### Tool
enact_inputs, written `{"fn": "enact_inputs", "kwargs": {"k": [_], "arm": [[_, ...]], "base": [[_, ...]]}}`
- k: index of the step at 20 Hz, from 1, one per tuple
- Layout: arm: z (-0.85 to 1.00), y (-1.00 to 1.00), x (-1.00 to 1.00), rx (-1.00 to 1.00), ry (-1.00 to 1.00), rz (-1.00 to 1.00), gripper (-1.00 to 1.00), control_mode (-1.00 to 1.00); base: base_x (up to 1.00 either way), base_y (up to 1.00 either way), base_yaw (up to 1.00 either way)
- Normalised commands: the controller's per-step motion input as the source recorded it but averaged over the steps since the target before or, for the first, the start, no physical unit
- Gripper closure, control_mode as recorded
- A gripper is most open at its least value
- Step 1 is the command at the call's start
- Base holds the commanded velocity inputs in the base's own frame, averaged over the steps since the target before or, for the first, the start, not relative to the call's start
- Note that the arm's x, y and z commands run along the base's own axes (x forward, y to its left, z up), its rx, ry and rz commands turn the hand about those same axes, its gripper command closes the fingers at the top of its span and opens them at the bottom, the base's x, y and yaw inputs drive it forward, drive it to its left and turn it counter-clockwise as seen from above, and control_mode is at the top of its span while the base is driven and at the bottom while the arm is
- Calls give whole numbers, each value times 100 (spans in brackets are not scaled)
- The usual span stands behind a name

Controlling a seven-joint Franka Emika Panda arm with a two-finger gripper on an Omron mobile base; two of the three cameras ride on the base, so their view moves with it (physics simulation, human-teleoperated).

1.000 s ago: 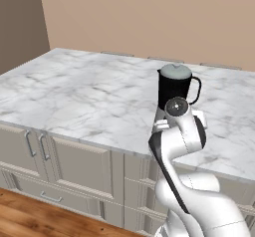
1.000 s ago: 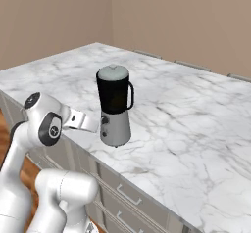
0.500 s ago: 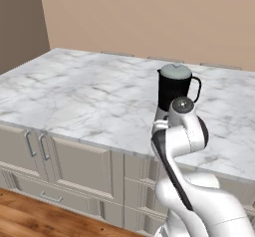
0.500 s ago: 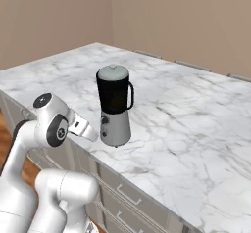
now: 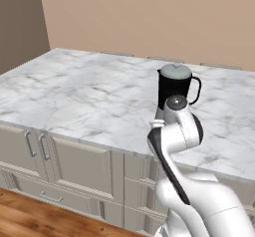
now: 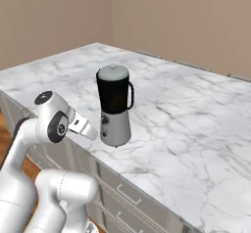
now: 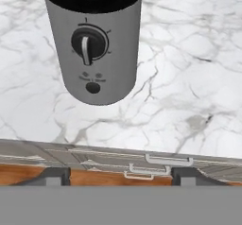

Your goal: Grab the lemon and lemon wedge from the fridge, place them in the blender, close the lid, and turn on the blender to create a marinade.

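The blender (image 6: 115,109) stands near the front edge of the marble counter: a black jug (image 5: 173,90) with a looped handle on a silver-grey base (image 7: 97,44). The pale lid (image 5: 175,71) sits on top of the jug. In the hand view the base's round dial (image 7: 89,42) and a small dark button (image 7: 93,87) face me. My gripper (image 7: 122,177) is open with nothing between its fingertips, level with the counter edge just in front of the base. From the right base view the hand (image 6: 82,127) points at the base's lower left. The lemon, lemon wedge and fridge are out of view.
The marble counter (image 5: 74,96) stretches wide to the left of and behind the blender. Below its front edge are cabinet doors and drawers with metal handles (image 7: 151,165). A wooden floor (image 5: 30,216) lies beneath, and a tan wall runs behind the counter.
My wrist has swung slightly toward the blender and the hand has dipped a little lower in front of the base. The blender and its lid have stayed put.
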Motion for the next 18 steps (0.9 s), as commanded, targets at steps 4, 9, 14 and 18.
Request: {"fn": "enact_inputs", "kwargs": {"k": [4, 9, 14, 18], "arm": [[-3, 0, 23, 0, 4, 0, 100, -100], [-13, 0, 18, 0, 2, 0, 100, -100], [-28, 0, 17, 0, 0, 0, 100, -100], [-32, 0, 22, 0, 0, 0, 100, -100]], "base": [[0, 0, 0], [0, 0, 0], [0, 0, 0], [0, 0, 0]]}}
